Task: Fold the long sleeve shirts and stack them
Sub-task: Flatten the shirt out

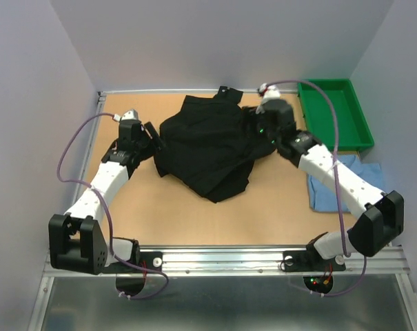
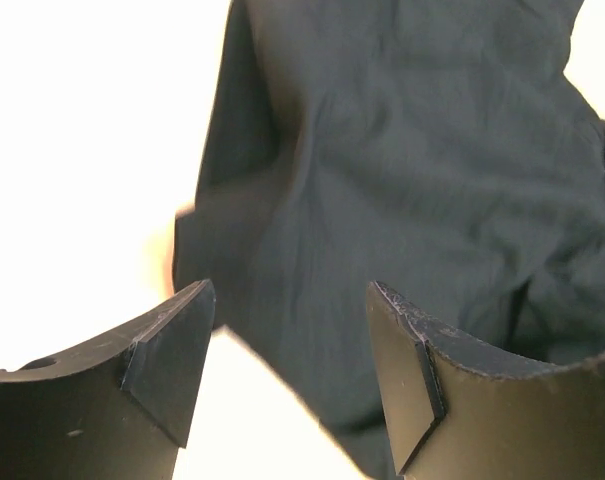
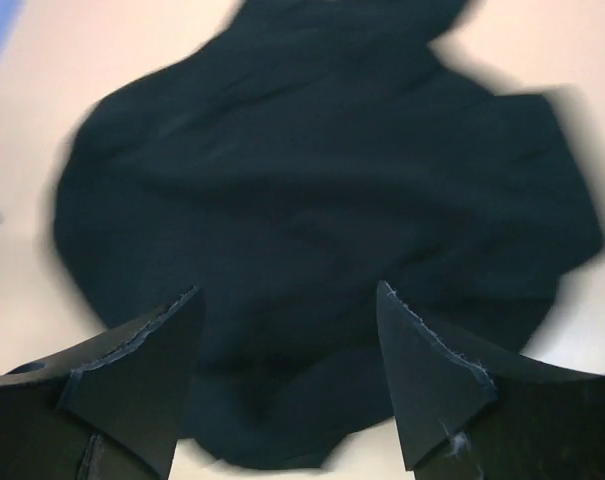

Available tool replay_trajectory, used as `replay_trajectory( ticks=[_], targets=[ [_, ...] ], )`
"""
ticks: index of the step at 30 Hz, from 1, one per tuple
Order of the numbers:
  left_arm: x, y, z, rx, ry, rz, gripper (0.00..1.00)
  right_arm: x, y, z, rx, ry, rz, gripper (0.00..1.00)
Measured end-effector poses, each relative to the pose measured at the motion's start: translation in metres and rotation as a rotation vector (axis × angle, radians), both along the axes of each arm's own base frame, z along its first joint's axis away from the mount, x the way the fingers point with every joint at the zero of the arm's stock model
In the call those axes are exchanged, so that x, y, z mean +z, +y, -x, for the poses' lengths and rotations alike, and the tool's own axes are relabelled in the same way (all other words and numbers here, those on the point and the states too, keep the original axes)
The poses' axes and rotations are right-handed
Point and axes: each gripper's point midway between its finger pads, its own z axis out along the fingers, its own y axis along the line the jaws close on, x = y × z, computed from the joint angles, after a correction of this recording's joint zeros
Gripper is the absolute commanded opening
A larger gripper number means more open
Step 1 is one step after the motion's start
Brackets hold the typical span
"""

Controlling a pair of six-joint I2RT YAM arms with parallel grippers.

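The flat tan wooden table (image 1: 194, 221) carries all items. The crumpled plain black cloth shirt (image 1: 205, 148) is the largest of them and lies in a loose, rumpled heap at the centre of the table, towards the far edge, between the two arms. It is not folded flat.

The plain light blue cloth shirt (image 1: 325, 193) lies on the right side of the table, partly hidden under the right arm, well apart from the black heap.

The rectangular green plastic tray (image 1: 349, 117) sits in the far right corner, with a cable crossing above it.

The left gripper (image 2: 287, 290) is just beside the heap's left edge, jaws parted, nothing between them. The right gripper (image 3: 287, 290) is at the heap's far right side, jaws likewise spread and holding nothing. The black cloth shows blurred beyond its fingers.
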Motion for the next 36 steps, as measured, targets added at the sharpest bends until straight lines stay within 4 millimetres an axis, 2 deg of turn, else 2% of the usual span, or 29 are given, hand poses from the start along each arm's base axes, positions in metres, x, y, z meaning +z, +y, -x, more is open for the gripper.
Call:
replay_trajectory(
  ticks=[1, 2, 3, 4, 6, 8, 12, 15, 24, 26, 28, 30, 31, 34, 36],
  targets=[
    [-0.002, -0.002, 0.006, 0.001, -0.002, 0.023, 0.73, -0.004, 0.026, 0.017, 0.054, 0.019, -0.025, 0.75],
    [-0.015, -0.003, 0.020, -0.003, 0.025, 0.036, 0.73, -0.012, 0.049, 0.034, 0.096, 0.045, -0.052, 0.75],
    [-0.028, -0.007, 0.030, -0.011, 0.046, 0.049, 0.73, -0.029, 0.071, 0.057, 0.135, 0.098, -0.082, 0.75],
    [-0.039, -0.009, 0.039, -0.018, 0.072, 0.056, 0.73, -0.046, 0.083, 0.075, 0.153, 0.154, -0.095, 0.76],
    [-0.065, -0.016, 0.059, -0.040, 0.137, 0.063, 0.73, -0.077, 0.095, 0.103, 0.150, 0.260, -0.120, 0.76],
    [-0.084, -0.021, 0.075, -0.058, 0.187, 0.072, 0.73, -0.110, 0.100, 0.127, 0.148, 0.348, -0.115, 0.75],
    [-0.097, -0.026, 0.085, -0.070, 0.206, 0.096, 0.73, -0.143, 0.105, 0.150, 0.094, 0.454, -0.220, 0.67],
    [-0.093, -0.027, 0.082, -0.072, 0.183, 0.107, 0.73, -0.154, 0.111, 0.154, 0.066, 0.473, -0.299, 0.64],
    [-0.077, -0.031, 0.074, -0.083, 0.116, 0.125, 0.72, -0.154, 0.137, 0.141, 0.010, 0.473, -0.478, 0.63],
    [-0.077, -0.031, 0.074, -0.085, 0.112, 0.127, 0.72, -0.160, 0.141, 0.137, -0.005, 0.477, -0.493, 0.59],
    [-0.076, -0.031, 0.073, -0.086, 0.110, 0.128, 0.72, -0.169, 0.143, 0.135, -0.021, 0.488, -0.493, 0.41],
    [-0.076, -0.032, 0.073, -0.088, 0.108, 0.129, 0.72, -0.178, 0.143, 0.134, -0.040, 0.502, -0.486, 0.18],
    [-0.076, -0.032, 0.073, -0.089, 0.107, 0.129, 0.72, -0.181, 0.143, 0.134, -0.043, 0.506, -0.482, 0.02],
    [-0.076, -0.032, 0.073, -0.093, 0.107, 0.129, 0.72, -0.178, 0.141, 0.132, -0.045, 0.492, -0.475, 0.01],
    [-0.076, -0.032, 0.073, -0.096, 0.107, 0.129, 0.72, -0.163, 0.137, 0.132, -0.033, 0.458, -0.474, 0.01]
  ],
)
